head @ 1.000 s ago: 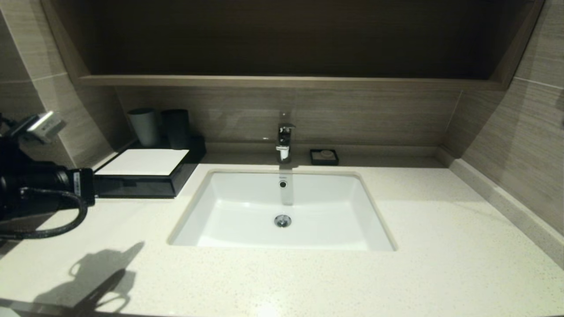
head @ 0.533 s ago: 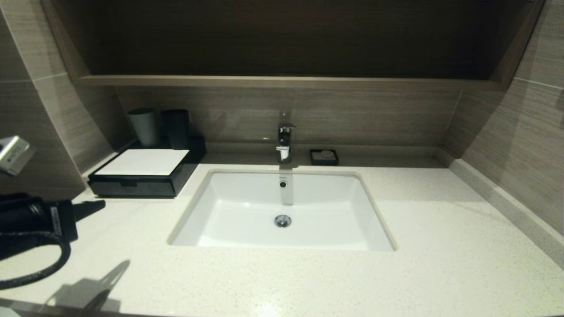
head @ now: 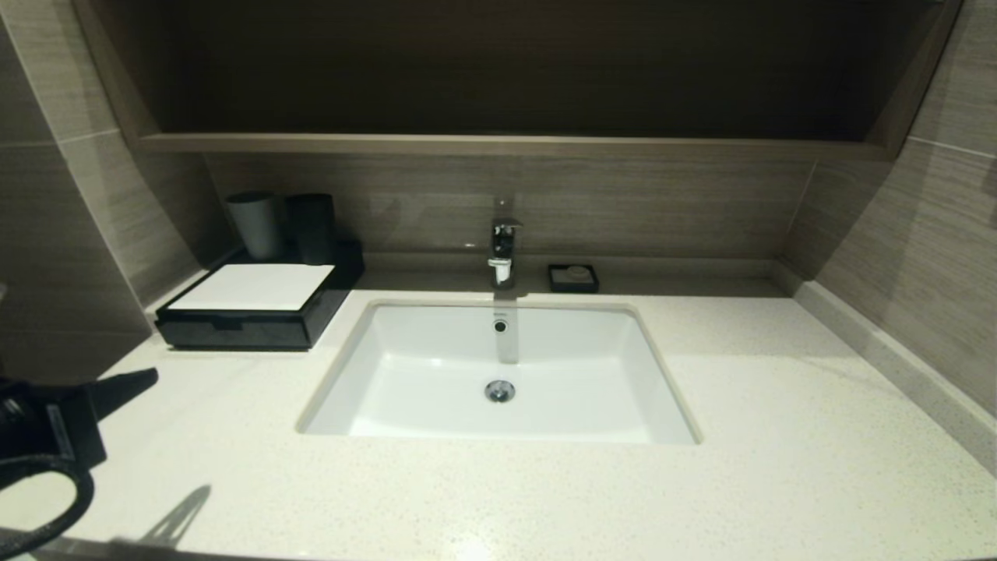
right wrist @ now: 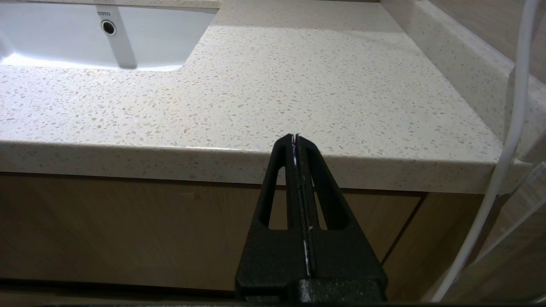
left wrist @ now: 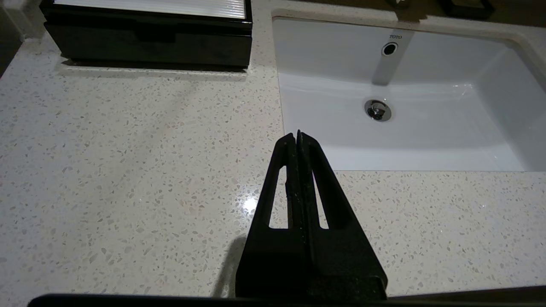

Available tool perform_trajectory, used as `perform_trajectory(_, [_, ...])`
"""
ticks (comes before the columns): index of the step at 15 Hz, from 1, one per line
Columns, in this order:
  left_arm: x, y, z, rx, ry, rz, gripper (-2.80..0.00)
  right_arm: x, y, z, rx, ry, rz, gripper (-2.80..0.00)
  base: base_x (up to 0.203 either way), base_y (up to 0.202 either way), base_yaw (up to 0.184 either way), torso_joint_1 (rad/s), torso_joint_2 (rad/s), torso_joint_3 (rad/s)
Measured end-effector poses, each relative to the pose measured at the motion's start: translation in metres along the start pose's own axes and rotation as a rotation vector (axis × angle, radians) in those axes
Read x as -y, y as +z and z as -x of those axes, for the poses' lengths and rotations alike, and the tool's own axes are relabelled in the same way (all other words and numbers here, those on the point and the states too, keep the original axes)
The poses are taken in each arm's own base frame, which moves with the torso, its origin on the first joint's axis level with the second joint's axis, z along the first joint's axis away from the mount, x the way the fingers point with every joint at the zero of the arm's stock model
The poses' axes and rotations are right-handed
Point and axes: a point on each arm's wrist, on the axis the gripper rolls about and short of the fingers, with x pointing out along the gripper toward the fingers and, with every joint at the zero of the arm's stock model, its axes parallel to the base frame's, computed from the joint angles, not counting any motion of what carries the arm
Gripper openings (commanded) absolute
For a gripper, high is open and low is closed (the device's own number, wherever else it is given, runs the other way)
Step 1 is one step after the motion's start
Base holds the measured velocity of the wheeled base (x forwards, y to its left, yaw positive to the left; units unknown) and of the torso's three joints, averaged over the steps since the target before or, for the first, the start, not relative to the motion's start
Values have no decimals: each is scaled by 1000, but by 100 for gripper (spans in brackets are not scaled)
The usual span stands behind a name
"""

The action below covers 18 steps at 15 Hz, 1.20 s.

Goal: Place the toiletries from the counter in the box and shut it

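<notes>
Wood-grain wall panels are wrapping around the cream speckled counter, with a shelf ledge running above. Left gripper is hovering over the counter's front left corner, fingers clenched together, grasping nothing; from the left wrist view its tip is pointing toward the near rim of the basin. Box is sitting at the back left corner, white top panel showing, front drawer pushed flush. Two dark cups are standing just behind it against the wall. Sink basin is lying mid-counter, faucet rising at its back edge. Soap dish is sitting just right of the faucet. Right gripper is hanging below the front edge, before the cabinet face, fingers pressed together and holding nothing. No sachets are showing on the counter.
</notes>
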Motion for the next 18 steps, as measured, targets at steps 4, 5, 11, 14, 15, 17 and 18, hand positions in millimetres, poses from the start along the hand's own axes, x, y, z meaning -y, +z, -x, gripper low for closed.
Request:
perform_trajectory(4, [6,0,19,70,20,-21,-280,0,0,0,0,0,1,-280,0,0,0,0,0,0])
perform_trajectory(5, [7,-2,22,78,36,-24,-280,0,0,0,0,0,0,-280,0,0,0,0,0,0])
perform_trajectory(11, [19,-17,42,140,-15,-70,-280,0,0,0,0,0,0,-280,0,0,0,0,0,0])
perform_trajectory(14, [21,-28,53,201,-26,-82,-280,0,0,0,0,0,0,-280,0,0,0,0,0,0])
perform_trajectory(15, [21,-33,56,218,-29,-86,-280,0,0,0,0,0,0,-280,0,0,0,0,0,0])
perform_trajectory(17, [22,-43,63,241,-32,-98,-280,0,0,0,0,0,0,-280,0,0,0,0,0,0])
perform_trajectory(18, [23,-49,66,250,-37,-107,-280,0,0,0,0,0,0,-280,0,0,0,0,0,0])
